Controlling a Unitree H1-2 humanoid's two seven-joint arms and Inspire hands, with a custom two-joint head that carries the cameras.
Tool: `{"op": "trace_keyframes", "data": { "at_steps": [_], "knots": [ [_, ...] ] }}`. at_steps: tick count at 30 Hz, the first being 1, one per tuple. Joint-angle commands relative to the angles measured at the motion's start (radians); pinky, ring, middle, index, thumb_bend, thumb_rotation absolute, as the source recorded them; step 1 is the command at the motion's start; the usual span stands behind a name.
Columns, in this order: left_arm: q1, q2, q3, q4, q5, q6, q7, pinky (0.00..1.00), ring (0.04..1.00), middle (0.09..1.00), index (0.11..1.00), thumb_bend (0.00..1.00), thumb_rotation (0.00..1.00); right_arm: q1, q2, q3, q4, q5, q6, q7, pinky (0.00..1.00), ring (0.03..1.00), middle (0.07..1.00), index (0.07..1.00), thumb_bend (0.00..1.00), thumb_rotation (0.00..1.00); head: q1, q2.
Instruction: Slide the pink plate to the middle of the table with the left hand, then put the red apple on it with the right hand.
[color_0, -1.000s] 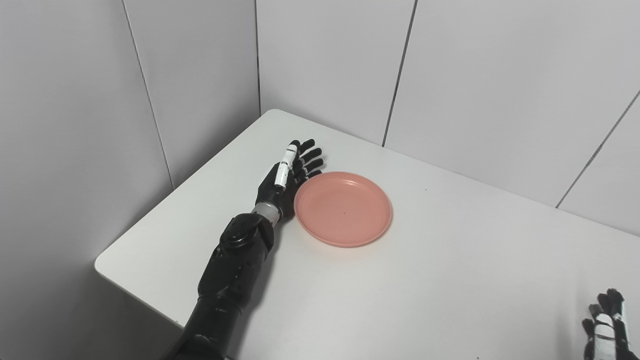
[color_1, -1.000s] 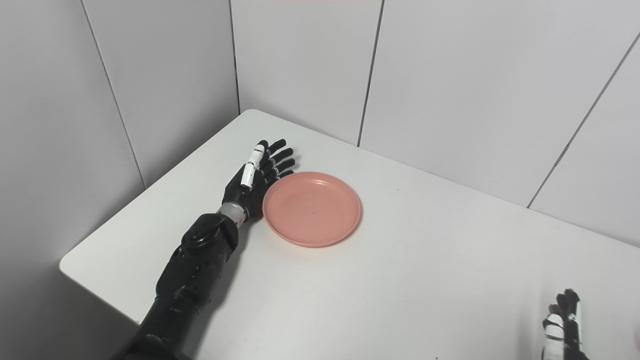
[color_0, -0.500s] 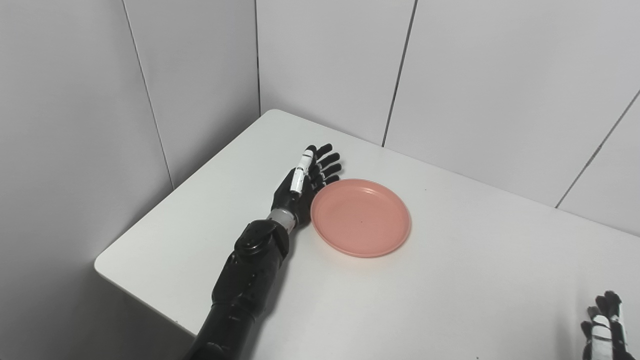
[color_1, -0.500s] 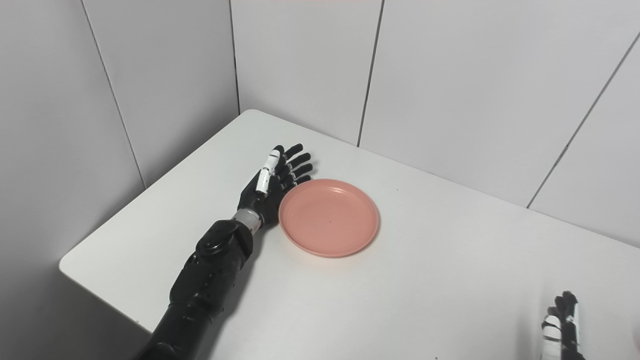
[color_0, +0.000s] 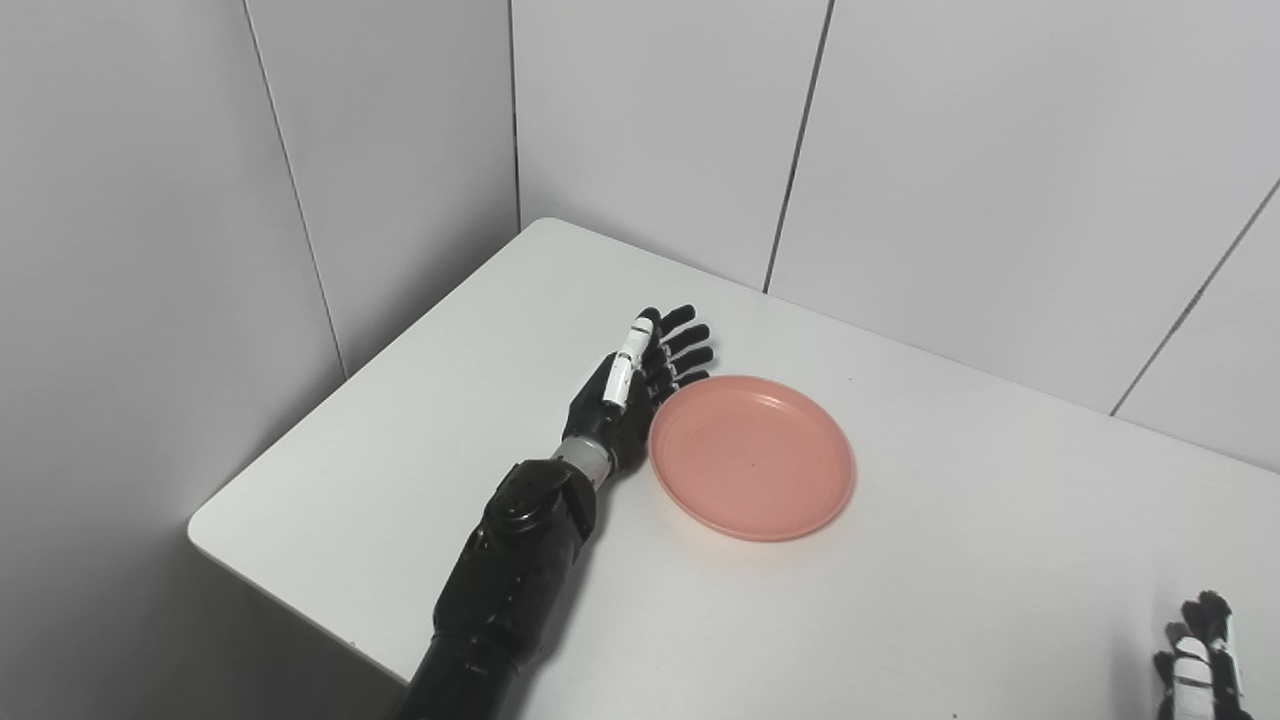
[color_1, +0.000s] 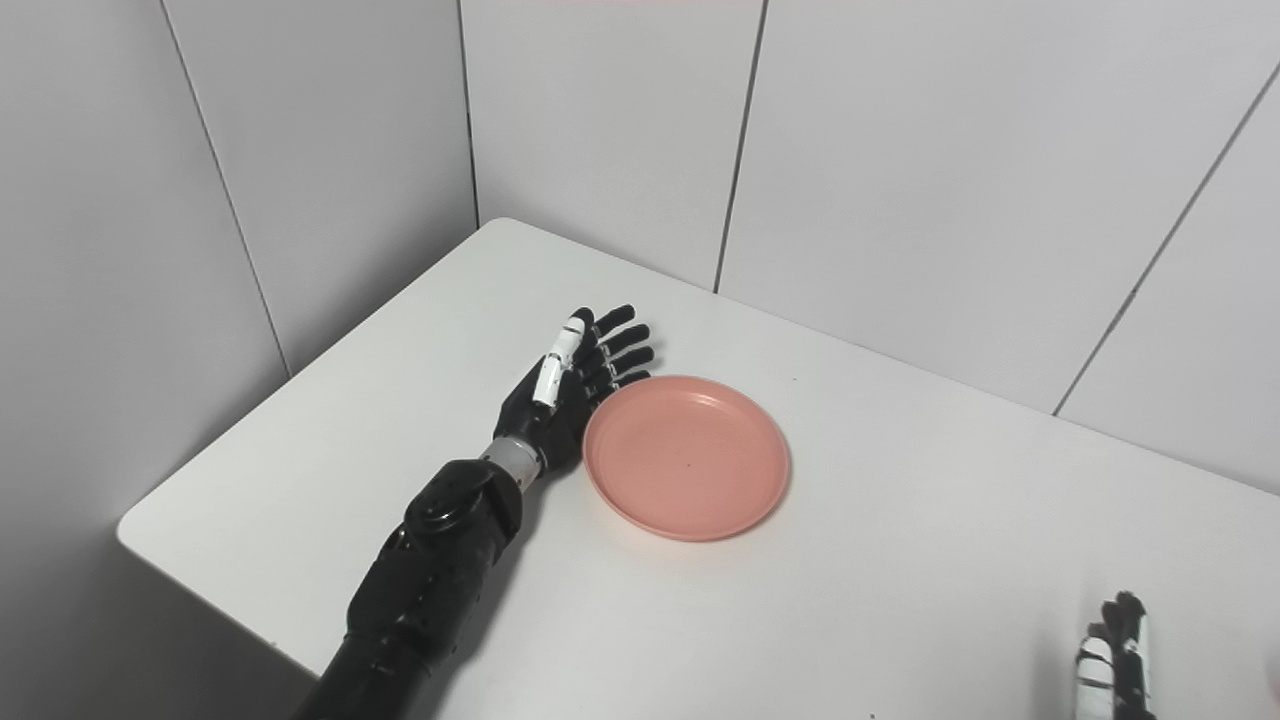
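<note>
Since a second ago the plate has slid rightward and toward the near edge, away from the far left corner, and the left hand has travelled with it, keeping its place at the plate's left rim. The right hand has dropped a little lower in the bottom right corner.

Now the left hand stands on edge, fingers straight and spread wide, holding nothing, its palm side against or just beside the plate's left rim; whether it truly touches cannot be told. The plate lies flat and bare on the white table, left of the table's middle. Only the right hand's fingers show above the bottom edge, so whether it is spread or closed cannot be told. Only a sliver of the apple is visible, at the right edge of the right eye view. Grey wall panels close in behind and to the left. Between the plate and the right hand is bare tabletop.
</note>
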Motion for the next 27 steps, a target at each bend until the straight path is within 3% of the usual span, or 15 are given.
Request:
{"op": "trace_keyframes", "data": {
  "at_steps": [1, 21, 27],
  "knots": [
    [0.001, -0.012, -0.013, -0.02, 0.015, 0.029, 0.012, 0.86, 0.857, 0.859, 0.843, 0.37, 1.0, -0.026, -0.002, -0.005, -0.016, -0.002, -0.066, 0.0, 1.0, 1.0, 1.0, 1.0, 0.0, 1.0, -0.002, 0.001],
    [0.058, -0.07, -0.055, -0.061, 0.047, 0.027, 0.017, 0.86, 0.869, 0.871, 0.854, 0.35, 1.0, -0.025, 0.006, -0.006, 0.007, -0.009, -0.087, -0.002, 1.0, 1.0, 1.0, 1.0, 0.0, 1.0, -0.031, 0.021],
    [0.071, -0.087, -0.078, -0.085, 0.092, 0.035, 0.051, 0.85, 0.873, 0.876, 0.859, 0.34, 1.0, -0.025, 0.006, -0.009, 0.026, -0.008, -0.118, -0.004, 1.0, 0.999, 0.997, 0.995, 0.0, 1.0, -0.045, 0.035]
  ]
}}
